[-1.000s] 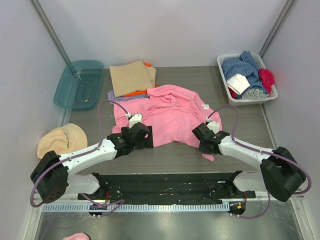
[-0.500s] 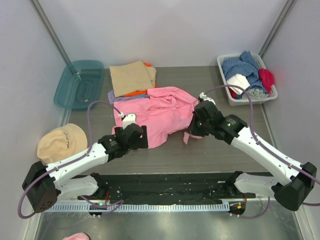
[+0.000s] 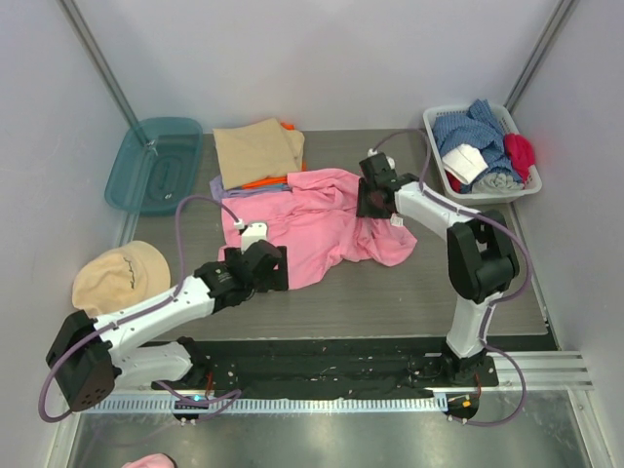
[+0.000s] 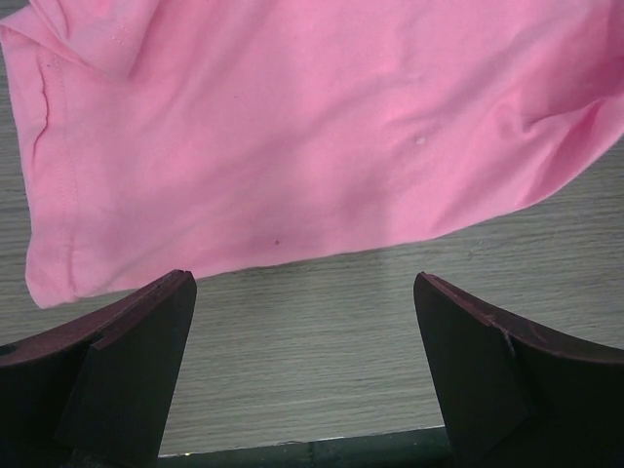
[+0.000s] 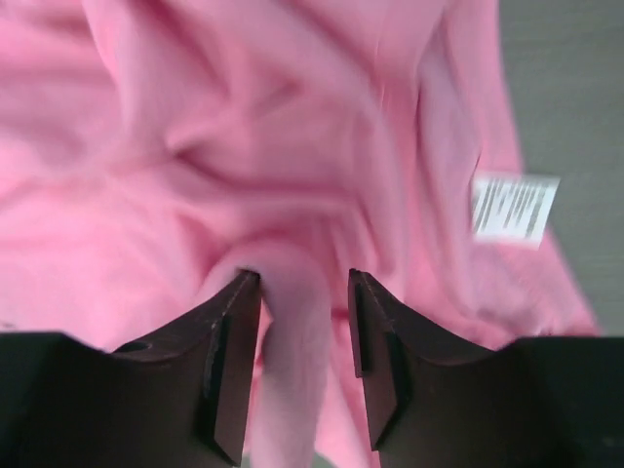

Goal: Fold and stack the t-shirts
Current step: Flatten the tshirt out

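The bright pink t-shirt [image 3: 312, 229] lies crumpled mid-table, its right side folded back on itself. Over the shirt's far right part hovers my right gripper [image 3: 371, 200], jaws parted. In the right wrist view a loose fold of the pink t-shirt [image 5: 244, 146] stands between the right gripper's [image 5: 304, 361] fingers, touching the left one with a gap at the right one. My left gripper [image 3: 271, 265] is wide open at the shirt's near left hem. In the left wrist view the left gripper [image 4: 302, 370] holds nothing, over bare table below the pink t-shirt [image 4: 292, 127]. Folded tan [image 3: 258, 151], orange [image 3: 268, 181] and lilac [image 3: 222, 185] t-shirts are stacked at the back.
A teal bin [image 3: 154, 164] sits at the back left. At the back right is a white basket [image 3: 435, 146] of mixed clothes. A tan cap [image 3: 122, 275] lies at the left edge. A white label [image 5: 515, 205] shows on the pink shirt.
My right arm carried the shirt's near right hem up and back over the shirt, then its jaws parted. The left arm barely moved and stayed open.
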`<state>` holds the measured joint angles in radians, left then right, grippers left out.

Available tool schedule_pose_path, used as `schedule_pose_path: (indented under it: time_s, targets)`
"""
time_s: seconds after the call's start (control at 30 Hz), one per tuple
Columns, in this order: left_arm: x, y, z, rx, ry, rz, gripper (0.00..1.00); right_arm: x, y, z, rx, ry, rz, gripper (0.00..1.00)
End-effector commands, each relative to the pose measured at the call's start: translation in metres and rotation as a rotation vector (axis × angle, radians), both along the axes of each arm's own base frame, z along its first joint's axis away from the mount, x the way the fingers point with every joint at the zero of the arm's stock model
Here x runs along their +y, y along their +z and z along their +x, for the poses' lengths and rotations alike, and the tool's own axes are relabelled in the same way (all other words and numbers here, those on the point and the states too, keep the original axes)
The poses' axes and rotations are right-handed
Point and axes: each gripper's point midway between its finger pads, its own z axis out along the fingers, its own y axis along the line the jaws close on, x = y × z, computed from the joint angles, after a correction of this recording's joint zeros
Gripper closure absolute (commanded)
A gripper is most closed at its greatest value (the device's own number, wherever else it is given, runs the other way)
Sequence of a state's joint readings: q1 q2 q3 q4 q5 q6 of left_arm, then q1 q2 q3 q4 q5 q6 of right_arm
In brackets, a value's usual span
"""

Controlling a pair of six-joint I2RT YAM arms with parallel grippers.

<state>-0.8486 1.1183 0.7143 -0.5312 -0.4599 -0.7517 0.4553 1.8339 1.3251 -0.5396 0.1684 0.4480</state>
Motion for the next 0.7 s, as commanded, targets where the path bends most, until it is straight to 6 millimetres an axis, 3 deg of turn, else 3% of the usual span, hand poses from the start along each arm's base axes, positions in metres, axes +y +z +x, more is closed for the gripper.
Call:
schedule_pose_path:
  time_s: [0.0, 0.07, 0.13, 0.2, 0.23, 0.3, 0.33, 0.37, 0.5, 0.67]
  targets:
    - [-0.009, 0.014, 0.009, -0.035, -0.004, -0.028, 0.00, 0.009, 0.075, 0.080, -0.318, 0.036, 0.031, 0.49]
    - [-0.010, 0.014, 0.010, -0.038, -0.004, -0.029, 0.00, 0.005, 0.084, 0.087, -0.345, 0.027, 0.021, 0.46]
    - [-0.010, 0.012, 0.010, -0.037, -0.002, -0.026, 0.00, 0.004, 0.094, 0.079, -0.350, 0.030, 0.034, 0.45]
    - [-0.011, 0.009, 0.010, -0.032, -0.005, -0.024, 0.00, 0.004, 0.096, 0.065, -0.328, 0.037, 0.057, 0.44]
    - [-0.013, 0.009, 0.011, -0.035, -0.006, -0.029, 0.00, 0.000, 0.084, 0.053, -0.295, 0.022, 0.062, 0.44]
    - [-0.013, 0.005, 0.012, -0.027, -0.007, -0.021, 0.00, 0.000, 0.091, 0.033, -0.281, 0.033, 0.103, 0.43]
    - [-0.015, 0.004, 0.012, -0.026, -0.012, -0.023, 0.00, -0.001, 0.079, 0.019, -0.245, 0.031, 0.113, 0.43]
    - [-0.015, 0.002, 0.012, -0.021, -0.015, -0.018, 0.00, -0.002, 0.089, 0.009, -0.261, 0.029, 0.137, 0.43]
    - [-0.017, -0.002, 0.013, -0.020, -0.020, -0.019, 0.00, -0.002, 0.080, -0.029, -0.214, 0.036, 0.193, 0.43]
    - [-0.019, -0.004, 0.013, -0.018, -0.021, -0.026, 0.00, -0.015, 0.072, -0.043, -0.209, -0.024, 0.181, 0.43]
